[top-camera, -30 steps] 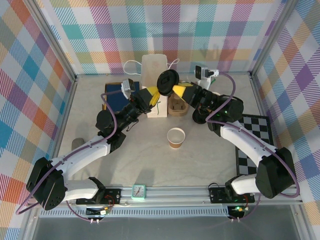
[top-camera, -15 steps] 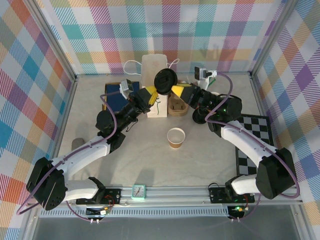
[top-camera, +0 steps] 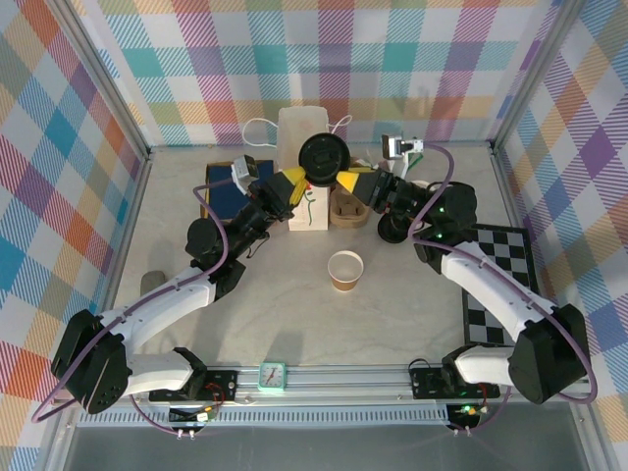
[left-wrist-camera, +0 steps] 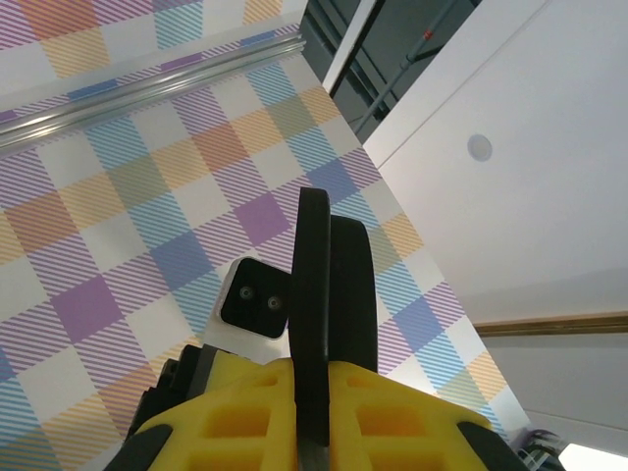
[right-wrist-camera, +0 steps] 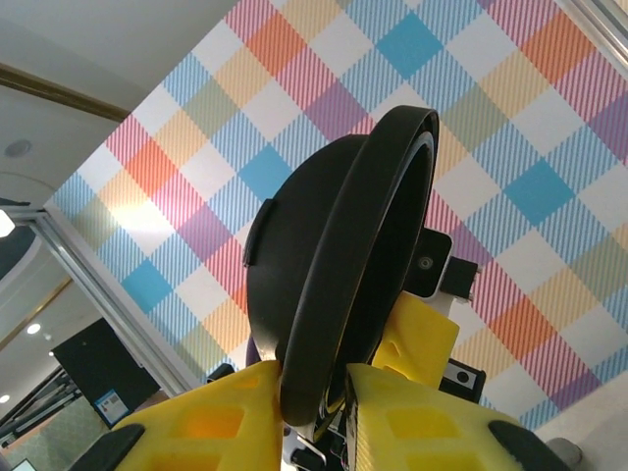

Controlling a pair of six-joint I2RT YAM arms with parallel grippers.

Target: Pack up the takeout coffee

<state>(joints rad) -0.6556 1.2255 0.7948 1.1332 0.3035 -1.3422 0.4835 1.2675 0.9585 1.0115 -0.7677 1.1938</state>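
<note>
legible text: none in any view
cream paper bag with white cord handles (top-camera: 299, 128): small green and dark print on the front face, too small to read
small teal square device with a round white face on the front rail (top-camera: 272, 374): any markings on the face too small to read
small blue sign on the dark panel in the background (right-wrist-camera: 110, 404): white marks on it, blurred, can't read
black-and-white checkered mat at the right edge of the table (top-camera: 505, 253): squares only, no characters resolved
</note>
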